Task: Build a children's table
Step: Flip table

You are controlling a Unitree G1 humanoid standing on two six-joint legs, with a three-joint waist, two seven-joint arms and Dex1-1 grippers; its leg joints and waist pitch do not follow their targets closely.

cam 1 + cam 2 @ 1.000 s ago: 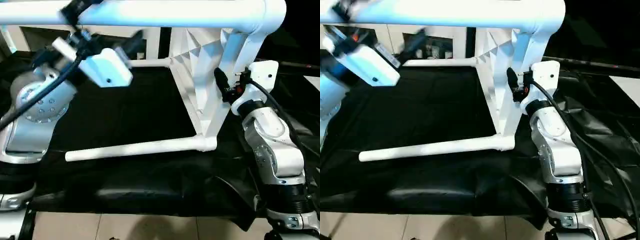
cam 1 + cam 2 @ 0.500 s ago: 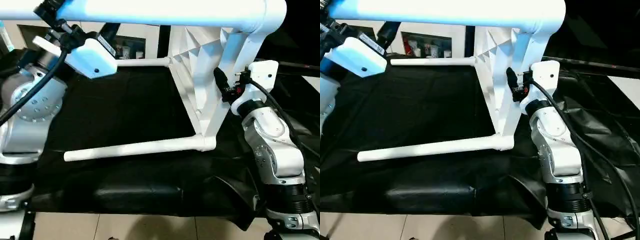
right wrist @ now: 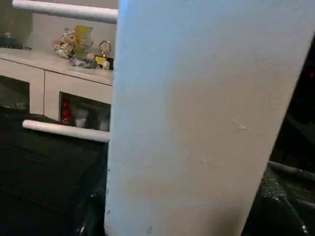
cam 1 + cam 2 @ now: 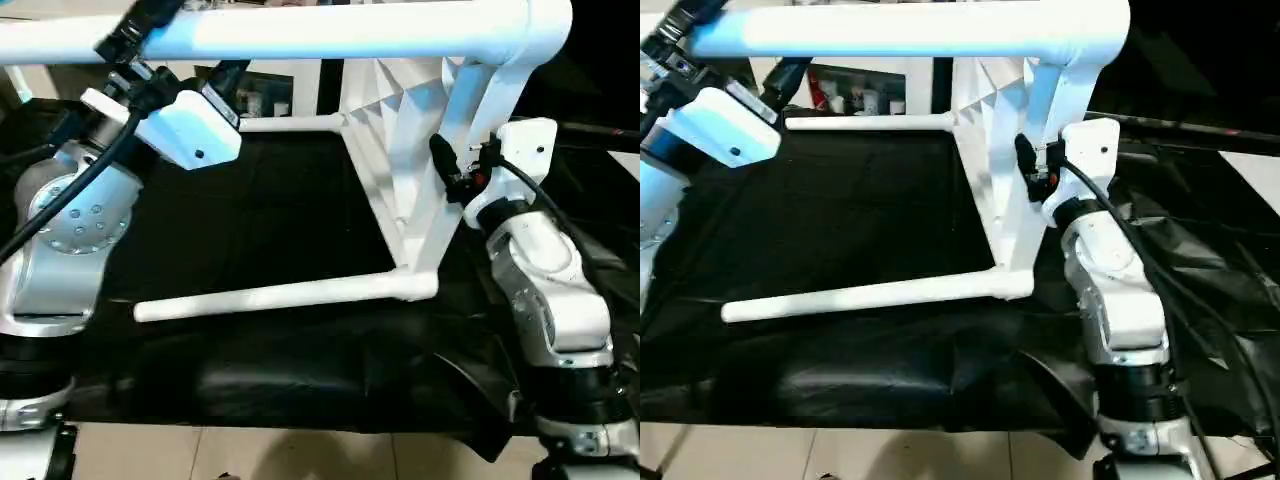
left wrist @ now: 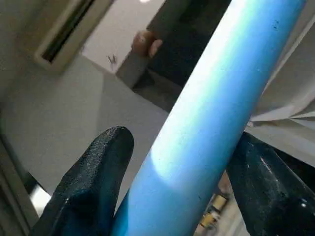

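Observation:
The children's table lies on its side on a black cloth. Its ribbed tabletop [image 4: 400, 120] stands on edge, and the white legs point toward my left. The upper near leg [image 4: 330, 25] runs across the top of the view. The lower near leg [image 4: 280, 295] rests on the cloth, and a far leg [image 4: 290, 125] lies behind it. My left gripper [image 5: 182, 137] straddles the upper leg, with a small gap at one finger [image 5: 98, 172]. My right gripper [image 4: 458, 168] is clamped on the tabletop's near edge, whose white face [image 3: 197, 123] shows close in the right wrist view.
The black cloth [image 4: 250, 200] covers the whole work surface and bunches at its front right. A white cabinet with glass doors [image 4: 860, 90] stands behind, with small trinkets [image 3: 78, 46] on top. Tiled floor [image 4: 300, 455] shows along the front.
My left gripper has settled around the upper leg and its fingers have drawn in toward it. The right arm and the table have stayed put.

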